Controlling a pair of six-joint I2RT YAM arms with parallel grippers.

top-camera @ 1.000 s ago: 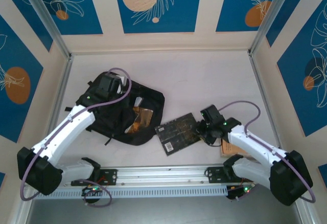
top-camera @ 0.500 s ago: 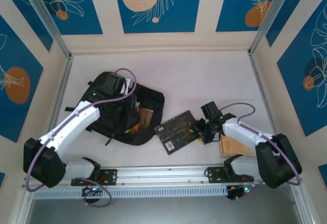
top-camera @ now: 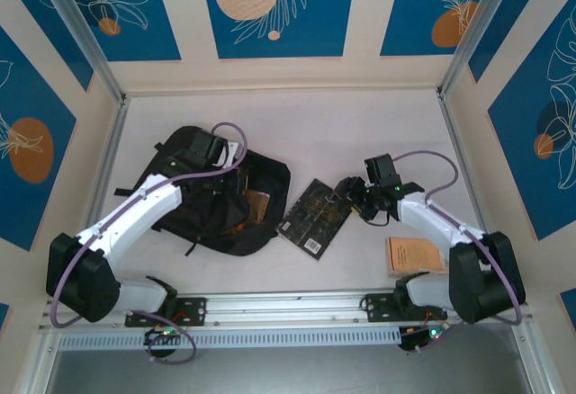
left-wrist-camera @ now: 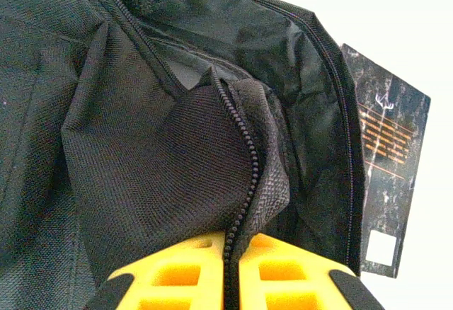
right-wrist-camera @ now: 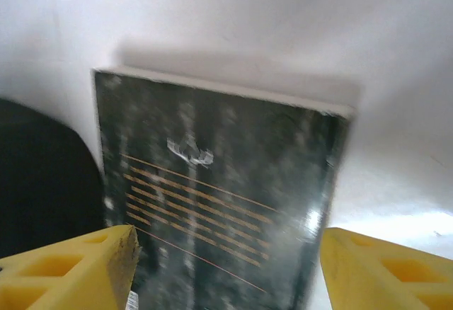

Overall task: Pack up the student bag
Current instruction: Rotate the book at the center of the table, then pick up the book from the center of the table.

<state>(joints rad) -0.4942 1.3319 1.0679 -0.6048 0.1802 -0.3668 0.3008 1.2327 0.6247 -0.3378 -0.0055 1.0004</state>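
Blue floral panels (top-camera: 270, 7) wall a white tabletop (top-camera: 360, 133).

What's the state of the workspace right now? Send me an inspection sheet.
Surface: white table, no spills seen.
Job's things: student bag lying left of centre, mouth open; black book beside it, outside.
Clutter: orange booklet lying near the right arm's base.
Grippers: left gripper shut on the student bag's zipper edge; right gripper open, fingers above the black book.
Cables: purple cable looping over each wrist, no snag seen.
Surroundings: blue patterned wall panels; nothing else seen.
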